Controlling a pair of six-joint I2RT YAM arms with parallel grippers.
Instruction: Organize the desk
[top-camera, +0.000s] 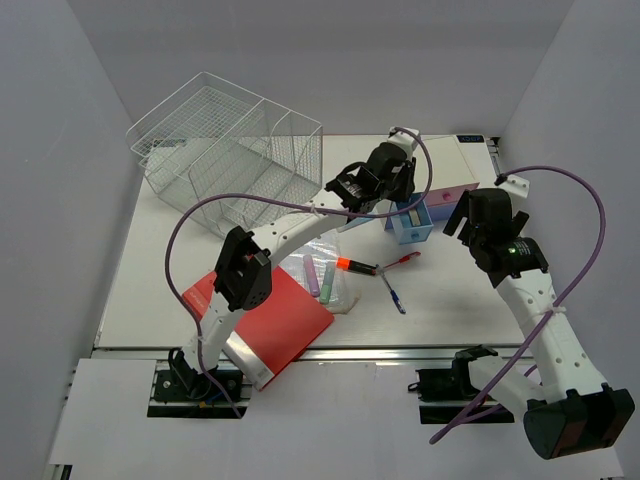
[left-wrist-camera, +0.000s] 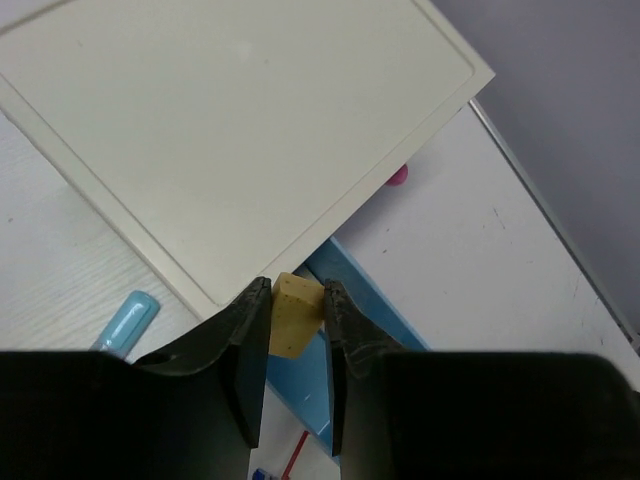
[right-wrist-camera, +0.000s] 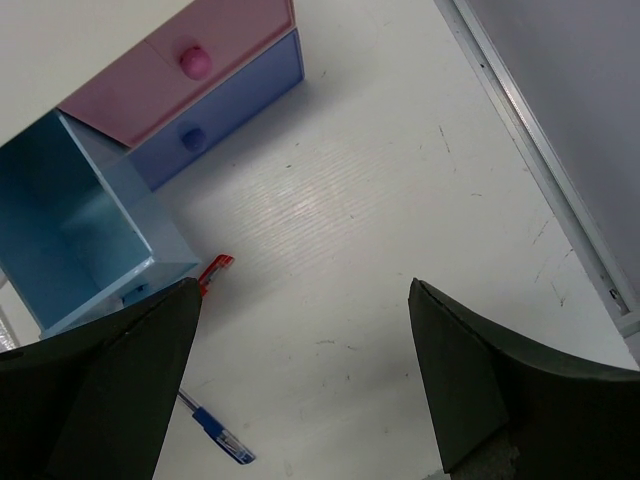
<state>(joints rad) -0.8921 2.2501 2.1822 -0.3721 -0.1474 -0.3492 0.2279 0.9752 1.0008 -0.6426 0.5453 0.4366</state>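
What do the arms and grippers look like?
The left arm and right arm have white links and black joints, each trailing a purple cable. A green light glows on the right one. Black fingers on the left gripper and right gripper.

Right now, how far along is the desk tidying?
Done: the blue drawer stands open. In hand: the left gripper holds a tan block over it; the right gripper is open, empty. Left: the blue pen, red pen, marker, highlighters and red folder lie loose on the desk.
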